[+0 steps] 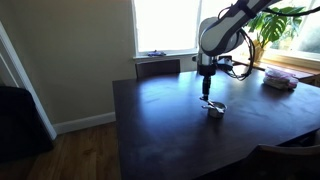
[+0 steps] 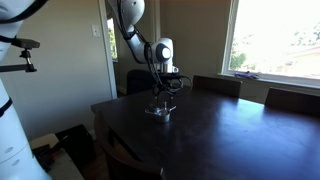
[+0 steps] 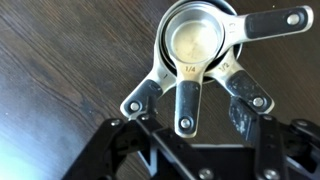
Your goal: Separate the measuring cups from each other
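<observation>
The measuring cups are shiny silver cups nested in one stack on the dark wooden table, with several flat handles fanned out toward me. In both exterior views the stack is tiny, near the table's middle. My gripper hangs just over the handle ends, pointing down. Its jaws stand apart; the middle handle lies in the gap untouched. The left finger is by the left handle's end and the right finger overlaps the right handle.
Chairs stand along the table's far side. A pinkish object lies on the table near the window, with a leafy plant behind it. The table edge drops to a wooden floor.
</observation>
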Available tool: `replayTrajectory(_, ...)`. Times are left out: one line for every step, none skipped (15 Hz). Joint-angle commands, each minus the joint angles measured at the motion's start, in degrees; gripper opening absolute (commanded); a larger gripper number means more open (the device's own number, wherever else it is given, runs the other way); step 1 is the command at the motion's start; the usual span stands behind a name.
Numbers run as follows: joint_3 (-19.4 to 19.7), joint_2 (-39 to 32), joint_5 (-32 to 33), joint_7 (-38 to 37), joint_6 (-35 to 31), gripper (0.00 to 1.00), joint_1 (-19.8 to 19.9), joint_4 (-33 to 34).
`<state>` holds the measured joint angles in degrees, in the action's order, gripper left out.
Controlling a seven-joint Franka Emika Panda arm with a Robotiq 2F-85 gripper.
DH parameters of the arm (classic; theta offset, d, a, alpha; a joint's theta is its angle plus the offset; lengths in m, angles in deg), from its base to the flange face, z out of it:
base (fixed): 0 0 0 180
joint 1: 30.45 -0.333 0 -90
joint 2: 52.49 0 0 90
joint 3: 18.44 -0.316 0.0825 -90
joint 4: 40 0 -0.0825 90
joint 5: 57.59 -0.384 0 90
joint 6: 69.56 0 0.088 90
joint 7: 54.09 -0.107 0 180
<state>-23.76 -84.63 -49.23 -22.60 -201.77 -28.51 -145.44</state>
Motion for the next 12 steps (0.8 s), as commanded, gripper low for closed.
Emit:
replayTrajectory(-0.9, 2.7, -0.8, 2.4, 2.6, 0.99, 1.7, -3.1)
replayTrajectory(-1.0, 2.6, -1.0, 2.7, 3.1, 0.99, 1.9, -3.0)
replayTrajectory(-1.1, 2.4, -1.4, 3.4, 3.8, 0.95, 2.2, -2.8)
replayTrajectory(-1.3, 2.1, -1.8, 4.5, 4.0, 0.90, 2.6, -2.6)
replayTrajectory(-1.4, 1.9, -2.2, 5.2, 4.1, 0.87, 2.9, -2.4)
replayTrajectory(-1.6, 1.5, -2.8, 6.1, 4.1, 0.86, 3.2, -2.0)
replayTrajectory(-1.7, 1.2, -3.4, 7.1, 4.1, 0.82, 3.4, -1.7)
replayTrajectory(-1.9, 0.9, -4.0, 8.1, 4.0, 0.72, 3.7, -1.4)
replayTrajectory(-2.0, 0.8, -4.6, 9.1, 3.8, 0.64, 3.8, -1.3)
replayTrajectory(-2.1, 0.6, -5.0, 10.1, 3.4, 0.63, 3.9, -1.3)
replayTrajectory(-2.2, 0.4, -5.4, 10.9, 3.3, 0.58, 3.9, -1.0)
replayTrajectory(-2.5, 0.1, -6.0, 11.9, 3.2, 0.60, 4.1, -0.8)
